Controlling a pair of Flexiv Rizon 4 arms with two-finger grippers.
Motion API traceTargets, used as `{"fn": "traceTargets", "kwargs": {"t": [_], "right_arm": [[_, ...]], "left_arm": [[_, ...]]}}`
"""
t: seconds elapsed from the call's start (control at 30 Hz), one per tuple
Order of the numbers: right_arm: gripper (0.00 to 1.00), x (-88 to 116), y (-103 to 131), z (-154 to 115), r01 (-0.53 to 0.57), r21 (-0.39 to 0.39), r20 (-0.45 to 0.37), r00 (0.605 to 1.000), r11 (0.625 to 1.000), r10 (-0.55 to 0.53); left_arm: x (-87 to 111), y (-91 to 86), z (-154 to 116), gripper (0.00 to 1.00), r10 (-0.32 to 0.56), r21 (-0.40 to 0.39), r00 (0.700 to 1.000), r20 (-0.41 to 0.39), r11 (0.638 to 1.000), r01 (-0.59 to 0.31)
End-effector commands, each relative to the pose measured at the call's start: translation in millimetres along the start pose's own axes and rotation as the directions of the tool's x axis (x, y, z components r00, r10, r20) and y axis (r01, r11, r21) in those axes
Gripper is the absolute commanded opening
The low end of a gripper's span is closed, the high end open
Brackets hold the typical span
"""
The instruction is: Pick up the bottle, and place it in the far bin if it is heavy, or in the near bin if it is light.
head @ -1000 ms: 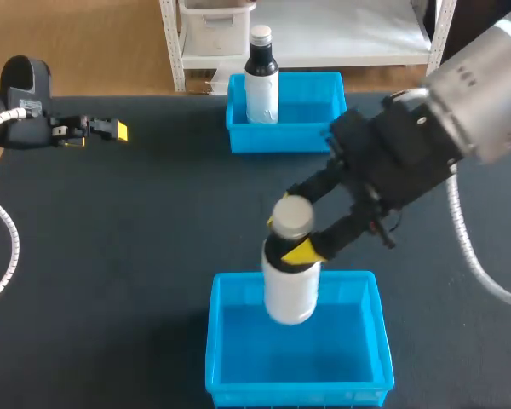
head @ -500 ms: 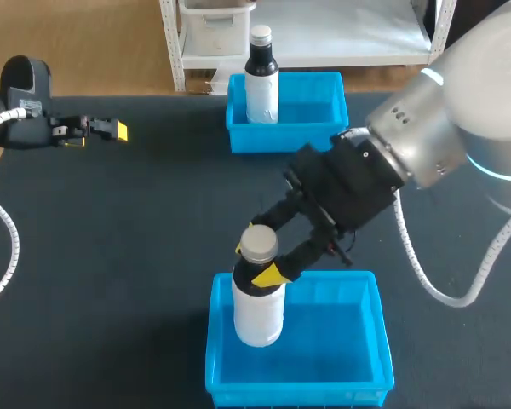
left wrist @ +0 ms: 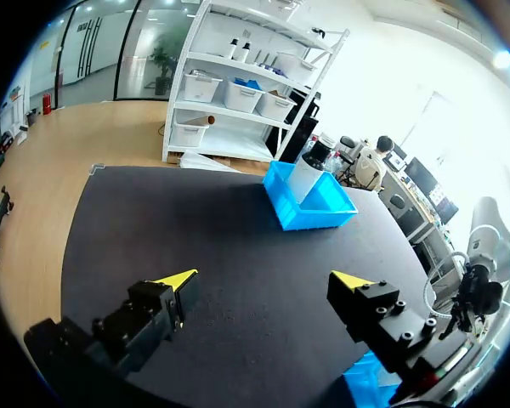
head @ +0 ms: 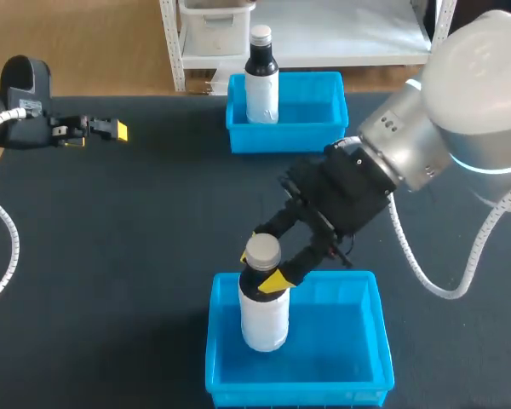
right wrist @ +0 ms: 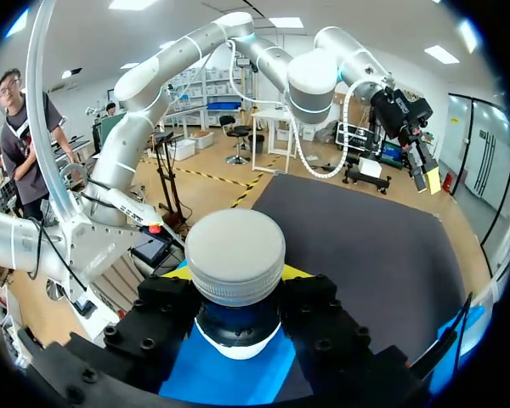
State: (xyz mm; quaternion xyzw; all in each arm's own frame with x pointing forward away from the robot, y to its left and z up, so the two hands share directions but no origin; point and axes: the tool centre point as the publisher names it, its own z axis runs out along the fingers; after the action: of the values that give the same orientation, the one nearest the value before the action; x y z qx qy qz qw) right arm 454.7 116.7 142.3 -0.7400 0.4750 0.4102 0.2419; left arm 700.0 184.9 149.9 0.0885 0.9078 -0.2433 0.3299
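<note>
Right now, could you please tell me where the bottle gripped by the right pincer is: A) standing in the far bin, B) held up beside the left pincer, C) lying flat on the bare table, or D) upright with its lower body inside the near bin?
D: the right pincer is shut on the neck of the bottle, which stands upright with its lower body within the walls of the near bin.

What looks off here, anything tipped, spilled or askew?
Nothing stands out. The white plastic bottle with a grey cap is upright in the near blue plastic bin, right gripper shut on its neck. The dark-necked white bottle stands upright in the far blue bin. No spill visible; left gripper open.
</note>
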Motion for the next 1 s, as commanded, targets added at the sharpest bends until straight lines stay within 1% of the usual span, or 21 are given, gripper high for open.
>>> {"fn": "traceTargets", "kwargs": {"t": [0.03, 0.43, 0.5, 0.53, 0.57, 0.6, 0.63, 0.67, 0.7, 0.9, 1.0], "right_arm": [[0.00, 4.0, -3.0, 3.5, 0.001, -0.012, 0.008, 1.000, 1.000, -0.001], [0.00, 8.6, -2.6, 6.1, 0.007, -0.026, 0.009, 1.000, 1.000, -0.007], [0.12, 8.9, -2.3, 6.5, 0.011, -0.030, 0.005, 1.000, 0.999, -0.010], [0.21, 8.9, -2.2, 6.6, 0.011, -0.031, 0.004, 1.000, 0.999, -0.011], [0.36, 9.0, -2.1, 6.7, 0.011, -0.032, 0.003, 1.000, 0.999, -0.011], [0.49, 9.0, -2.1, 6.7, 0.012, -0.032, 0.002, 1.000, 0.999, -0.012], [0.69, 9.3, -1.9, 6.7, 0.011, -0.033, 0.001, 1.000, 0.999, -0.011], [0.93, 9.5, -1.8, 6.8, 0.010, -0.033, 0.000, 1.000, 0.999, -0.010], [1.00, 9.6, -1.7, 6.8, 0.009, -0.034, -0.001, 1.000, 0.999, -0.009], [1.00, 10.1, -0.9, 6.2, 0.011, -0.041, -0.009, 1.000, 0.999, -0.011], [1.00, 11.3, -1.0, 1.0, 0.008, -0.042, -0.018, 1.000, 0.999, -0.008]], "left_arm": [[0.0, 0.0, 0.0, 1.00, 0.000, 0.000, 1.000, 0.000, 1.000, 0.000], [0.0, 0.0, 0.0, 1.00, 0.000, 0.000, 1.000, 0.000, 1.000, 0.000], [0.0, 0.0, 0.0, 1.00, 0.000, 0.000, 1.000, 0.000, 1.000, 0.000], [0.0, 0.0, 0.0, 1.00, 0.000, 0.000, 1.000, 0.000, 1.000, 0.000], [0.0, 0.0, 0.0, 1.00, 0.000, 0.000, 1.000, 0.000, 1.000, 0.000], [0.0, 0.0, 0.0, 1.00, 0.000, 0.000, 1.000, 0.000, 1.000, 0.000], [0.0, 0.0, 0.0, 1.00, 0.000, 0.000, 1.000, 0.000, 1.000, 0.000], [0.0, 0.0, 0.0, 1.00, 0.000, 0.000, 1.000, 0.000, 1.000, 0.000], [0.0, 0.0, 0.0, 1.00, 0.000, 0.000, 1.000, 0.000, 1.000, 0.000], [0.0, 0.0, 0.0, 1.00, 0.000, 0.000, 1.000, 0.000, 1.000, 0.000], [0.0, 0.0, 0.0, 1.00, 0.000, 0.000, 1.000, 0.000, 1.000, 0.000]]}}
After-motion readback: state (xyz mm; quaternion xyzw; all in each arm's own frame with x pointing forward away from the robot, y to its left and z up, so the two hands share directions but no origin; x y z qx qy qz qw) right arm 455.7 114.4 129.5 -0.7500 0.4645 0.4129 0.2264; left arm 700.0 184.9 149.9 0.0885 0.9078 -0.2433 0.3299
